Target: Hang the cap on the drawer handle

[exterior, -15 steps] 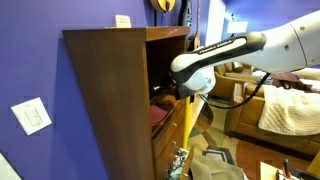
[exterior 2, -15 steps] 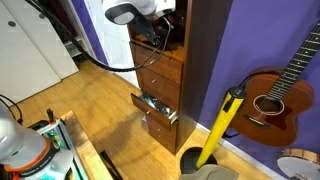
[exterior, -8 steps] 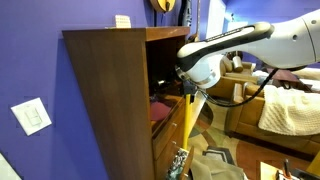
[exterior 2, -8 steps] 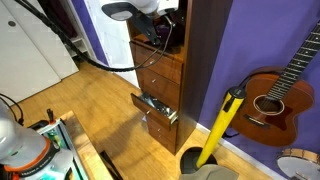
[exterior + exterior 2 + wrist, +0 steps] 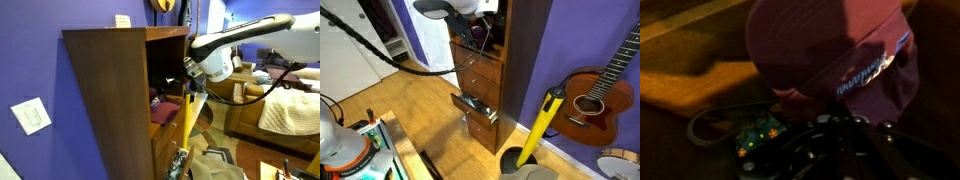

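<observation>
The cap, maroon with a line of white lettering, fills the upper middle of the wrist view. It appears to lie beyond the dark gripper fingers and beside a small green flowered object. In an exterior view, a maroon shape that is probably the same cap is seen in the open compartment of the cabinet, left of centre. The arm reaches in from the upper right. The fingers are shown at the bottom of the wrist view and are closed on the cap. The step is judged to be the pickup, with hanging not yet begun. A pinch on the floppy fabric is now held. The cap must then be lifted out and lowered to the drawer fronts, where the small drawer knobs can be seen.
</observation>
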`<state>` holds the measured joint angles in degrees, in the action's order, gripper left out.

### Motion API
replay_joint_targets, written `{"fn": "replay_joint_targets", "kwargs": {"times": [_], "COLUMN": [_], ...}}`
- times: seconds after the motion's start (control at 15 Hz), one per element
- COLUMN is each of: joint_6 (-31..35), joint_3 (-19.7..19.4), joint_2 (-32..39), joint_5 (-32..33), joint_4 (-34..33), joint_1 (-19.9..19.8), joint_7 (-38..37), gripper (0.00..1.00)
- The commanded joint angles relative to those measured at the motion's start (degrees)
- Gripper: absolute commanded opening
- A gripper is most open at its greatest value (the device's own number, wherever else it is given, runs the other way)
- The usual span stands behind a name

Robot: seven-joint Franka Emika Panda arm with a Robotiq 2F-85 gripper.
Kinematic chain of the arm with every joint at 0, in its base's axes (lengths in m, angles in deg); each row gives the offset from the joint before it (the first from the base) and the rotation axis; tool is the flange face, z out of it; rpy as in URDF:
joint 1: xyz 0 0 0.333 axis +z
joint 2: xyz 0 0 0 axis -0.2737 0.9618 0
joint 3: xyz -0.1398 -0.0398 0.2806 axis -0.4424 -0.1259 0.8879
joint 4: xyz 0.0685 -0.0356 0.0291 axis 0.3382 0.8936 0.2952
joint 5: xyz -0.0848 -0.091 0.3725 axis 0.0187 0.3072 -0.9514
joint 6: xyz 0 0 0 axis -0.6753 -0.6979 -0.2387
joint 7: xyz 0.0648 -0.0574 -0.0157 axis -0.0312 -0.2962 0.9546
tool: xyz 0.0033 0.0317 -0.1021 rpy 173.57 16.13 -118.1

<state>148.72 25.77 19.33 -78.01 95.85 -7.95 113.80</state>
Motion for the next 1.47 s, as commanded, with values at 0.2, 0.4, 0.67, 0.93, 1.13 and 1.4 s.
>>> {"fn": "replay_joint_targets", "kwargs": {"times": [0.2, 0.4, 0.67, 0.93, 1.13, 1.4], "joint_6": [-4.0, -5.6, -7.8, -8.5, -6.4, -1.4], "joint_3": [2.0, 2.0, 1.0, 1.1, 1.0, 0.9], "joint_2": [-9.4, -13.1, -16.6, -18.1, -17.9, -16.3], "joint_5": [0.5, 1.1, -0.2, 2.0, 2.9, -0.7], "joint_4": [9.4, 13.0, 16.8, 20.8, 23.4, 25.3], "joint_1": [-5.6, -7.4, -8.2, -10.0, -10.8, -10.4], "joint_7": [0.3, 0.5, 2.5, 2.5, 4.5, 7.8], "gripper": [0.0, 0.0, 0.0, 0.0, 0.0, 0.0]}}
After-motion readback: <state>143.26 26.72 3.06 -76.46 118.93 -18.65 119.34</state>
